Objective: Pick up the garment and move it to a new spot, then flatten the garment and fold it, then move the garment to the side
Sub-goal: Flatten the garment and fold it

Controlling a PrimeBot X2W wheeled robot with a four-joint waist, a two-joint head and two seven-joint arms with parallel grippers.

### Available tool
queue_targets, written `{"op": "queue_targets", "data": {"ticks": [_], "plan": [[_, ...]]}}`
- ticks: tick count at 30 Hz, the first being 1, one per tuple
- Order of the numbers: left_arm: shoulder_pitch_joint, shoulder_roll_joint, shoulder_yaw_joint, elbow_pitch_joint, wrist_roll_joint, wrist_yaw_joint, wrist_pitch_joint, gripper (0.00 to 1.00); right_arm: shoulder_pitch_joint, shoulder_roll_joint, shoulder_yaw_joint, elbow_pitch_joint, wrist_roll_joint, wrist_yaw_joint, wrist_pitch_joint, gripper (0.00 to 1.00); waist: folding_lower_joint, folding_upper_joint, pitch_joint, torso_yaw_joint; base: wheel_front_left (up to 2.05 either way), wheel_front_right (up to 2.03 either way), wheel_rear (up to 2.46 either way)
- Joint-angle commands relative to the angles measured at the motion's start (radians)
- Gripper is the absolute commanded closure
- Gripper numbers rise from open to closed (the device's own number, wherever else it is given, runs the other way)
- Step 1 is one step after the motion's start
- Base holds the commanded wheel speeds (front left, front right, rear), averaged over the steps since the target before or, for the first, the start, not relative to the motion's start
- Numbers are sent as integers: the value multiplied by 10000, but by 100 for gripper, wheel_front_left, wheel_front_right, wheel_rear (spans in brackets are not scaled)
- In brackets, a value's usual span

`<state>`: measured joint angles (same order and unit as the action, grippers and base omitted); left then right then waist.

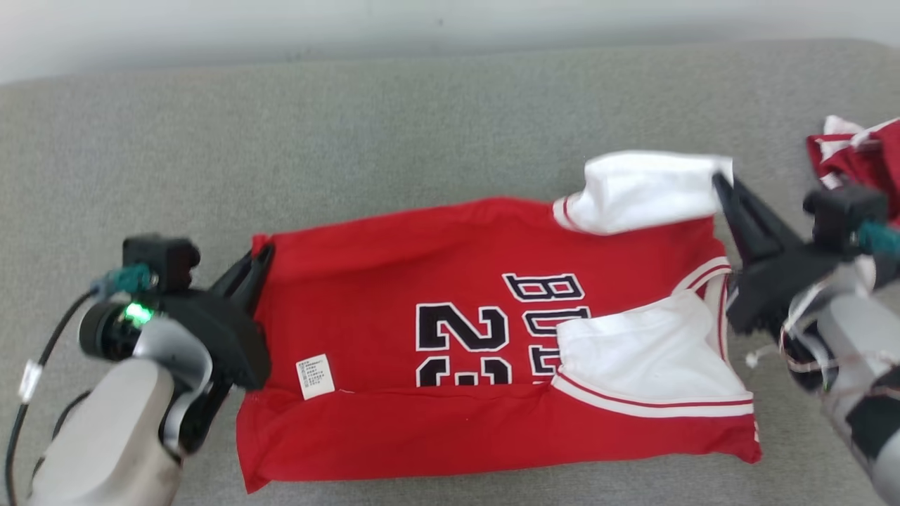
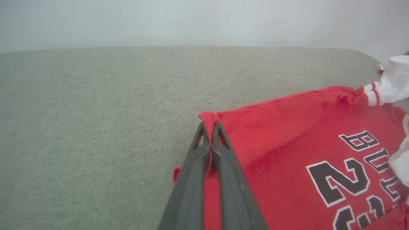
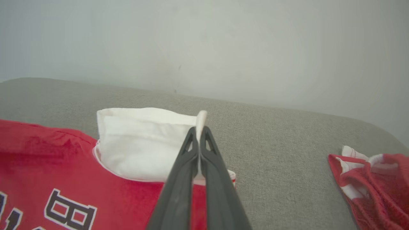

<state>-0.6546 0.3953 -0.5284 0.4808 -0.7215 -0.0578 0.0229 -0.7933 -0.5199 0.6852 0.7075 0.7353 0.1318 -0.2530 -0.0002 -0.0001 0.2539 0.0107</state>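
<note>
On the grey couch, the red shirt is lying in the middle. The left gripper is squeezing closed on the shirt's corner. The right gripper is squeezing closed on its white sleeve. Another red cloth is lying at the couch's right end.

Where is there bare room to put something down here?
Bare: the cushion strip between the red jersey and the wall, plus left of the left pincer. Crowded: the right end, by the right pincer and another red garment.
</note>
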Motion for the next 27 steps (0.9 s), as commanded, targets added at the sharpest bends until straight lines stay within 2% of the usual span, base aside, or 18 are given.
{"op": "queue_targets", "data": {"ticks": [1, 10, 16, 21, 22, 23, 24, 25, 26, 27], "plan": [[341, 153, 74, -201, 36, 124, -175, 100, 492, -116, -167, -314, 26, -28, -70, 100, 2, 1, -272, -197, 0, 0, 0], [1442, 261, 192, -926, -21, 498, -873, 100, 3057, -331, -1564, -2356, -83, -28, -122, 100, 2, 1, -500, -136, 0, 0, 0], [1992, 268, 181, -1140, 106, 643, -1434, 100, 4907, -127, -2560, -3651, -274, -28, -87, 100, 2, 1, -618, -65, 0, 0, 0], [2284, 250, 146, -1194, 226, 745, -1801, 100, 5965, 98, -3248, -4254, -493, -28, 109, 100, 2, 1, -683, -50, 0, 0, 0], [2481, 226, 159, -1218, 236, 832, -1988, 93, 6382, 263, -3515, -4476, -677, -28, 266, 100, 2, 1, -731, -72, 0, 0, 0], [2481, 226, 159, -1218, 236, 832, -1988, 93, 6382, 263, -3515, -4476, -677, -28, 266, 100, 2, 1, -731, -72, 0, 0, 0], [2562, 245, 178, -1250, 278, 891, -2075, 72, 6535, 317, -3662, -4570, -792, -28, 328, 100, 2, 1, -745, -79, 0, 0, 0], [2642, 268, 151, -1288, 355, 948, -2160, 25, 6661, 384, -3802, -4666, -886, -28, 389, 43, 2, 1, -758, -85, 0, 0, 0], [2827, 214, 205, -1443, 351, 1101, -2353, 0, 6854, 486, -4023, -4792, -984, -28, 500, 0, 2, 1, -802, -86, 0, 0, 0], [2944, 188, 232, -1547, 352, 1128, -2435, 0, 6926, 531, -4136, -4868, -1036, -28, 563, 0, 2, 1, -837, -79, 0, 0, 0]]}}
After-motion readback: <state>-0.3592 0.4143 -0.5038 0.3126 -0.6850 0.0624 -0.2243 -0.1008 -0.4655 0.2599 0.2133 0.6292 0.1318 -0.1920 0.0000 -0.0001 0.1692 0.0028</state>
